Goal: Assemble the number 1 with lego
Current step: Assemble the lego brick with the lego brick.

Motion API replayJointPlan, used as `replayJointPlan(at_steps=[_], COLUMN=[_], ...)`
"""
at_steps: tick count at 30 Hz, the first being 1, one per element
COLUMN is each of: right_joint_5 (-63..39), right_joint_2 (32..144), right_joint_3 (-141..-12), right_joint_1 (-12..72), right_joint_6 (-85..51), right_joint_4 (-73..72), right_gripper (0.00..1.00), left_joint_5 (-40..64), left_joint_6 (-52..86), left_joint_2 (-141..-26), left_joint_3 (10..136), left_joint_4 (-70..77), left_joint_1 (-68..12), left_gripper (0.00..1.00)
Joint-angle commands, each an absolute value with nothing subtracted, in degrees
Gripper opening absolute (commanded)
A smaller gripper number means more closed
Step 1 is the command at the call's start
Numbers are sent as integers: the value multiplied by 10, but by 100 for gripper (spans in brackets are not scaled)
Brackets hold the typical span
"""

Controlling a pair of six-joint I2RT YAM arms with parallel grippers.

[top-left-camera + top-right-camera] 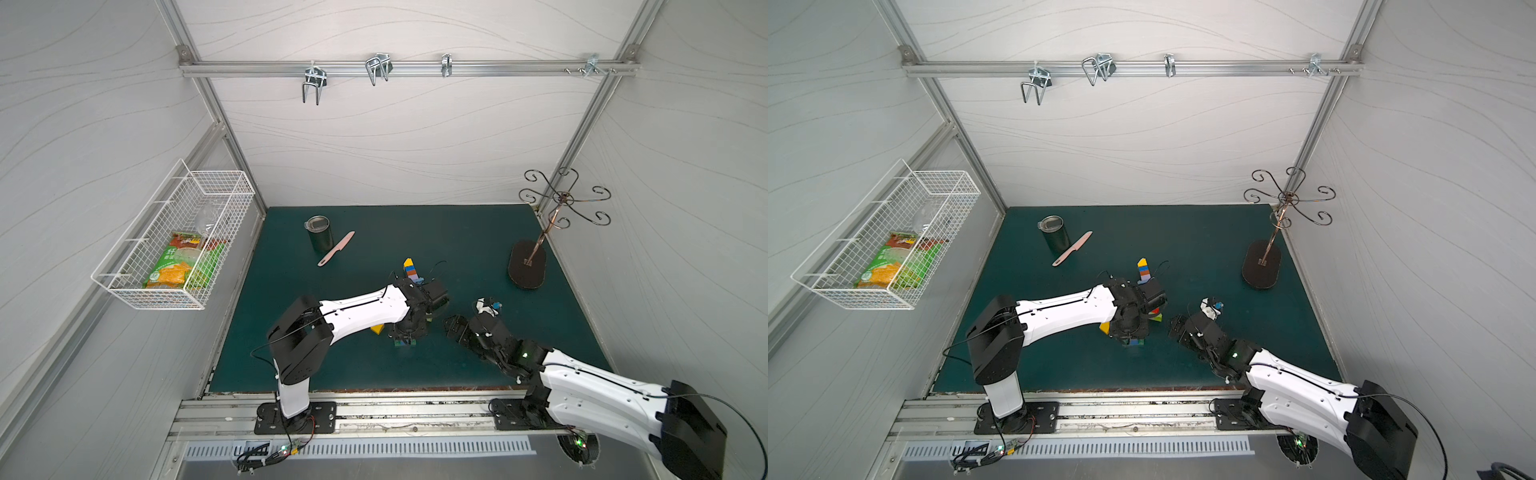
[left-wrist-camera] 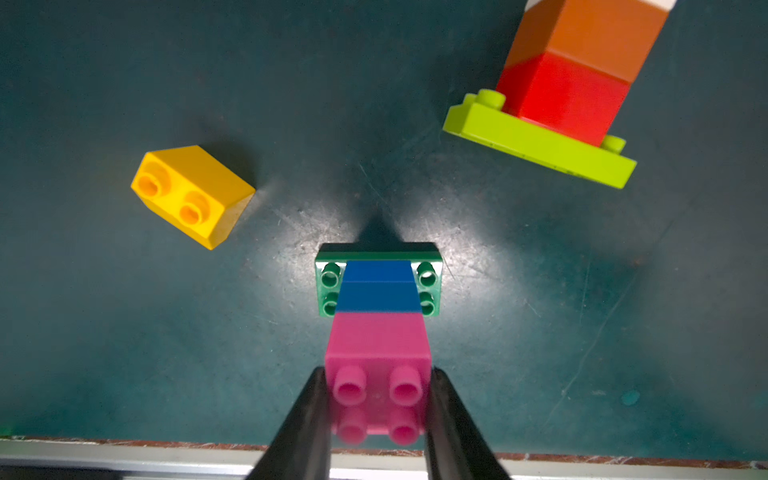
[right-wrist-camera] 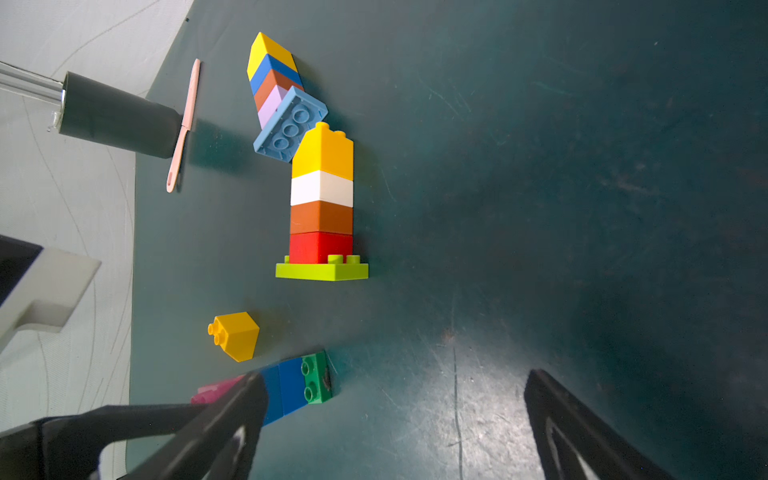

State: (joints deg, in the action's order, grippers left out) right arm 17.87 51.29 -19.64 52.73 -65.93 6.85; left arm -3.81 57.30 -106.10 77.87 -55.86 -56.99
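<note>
Clock directions are read off the mat in a top view, with 12 at the back wall.

- At 9, on the side wall: wire basket.
- At 11: dark cup, with pink knife just beside it.
- Near centre: the left gripper is clamped on the pink brick, one finger on each side. The pink brick tops two blue bricks on a green plate, which appears to rest on the mat.
- At 10 of that stack: a loose yellow brick, on its side.
- At 1: the lime-plate tower, on its side, in red, orange, white and yellow.
- At 12, farther back: a third stack lies on its side on a light blue plate.
- At 3: the right gripper, jaws spread wide with nothing between them.
- At 2 of the mat: hook stand.
</note>
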Motion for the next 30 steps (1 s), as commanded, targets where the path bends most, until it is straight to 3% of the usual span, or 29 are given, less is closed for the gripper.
replayJointPlan(at_steps=[1,30], right_joint_5=[177,188], right_joint_2=[514,508], right_joint_3=[-195,-197], right_joint_1=[523,520], right_joint_6=[-649,-643], right_joint_4=[63,77], right_gripper=[99,99], left_joint_5=[-7,51], left_joint_6=[533,487], left_joint_2=[-1150,-1161], left_joint_3=[722,695], left_joint_4=[-543,-490], left_joint_1=[-566,-556], left_gripper=[0,0])
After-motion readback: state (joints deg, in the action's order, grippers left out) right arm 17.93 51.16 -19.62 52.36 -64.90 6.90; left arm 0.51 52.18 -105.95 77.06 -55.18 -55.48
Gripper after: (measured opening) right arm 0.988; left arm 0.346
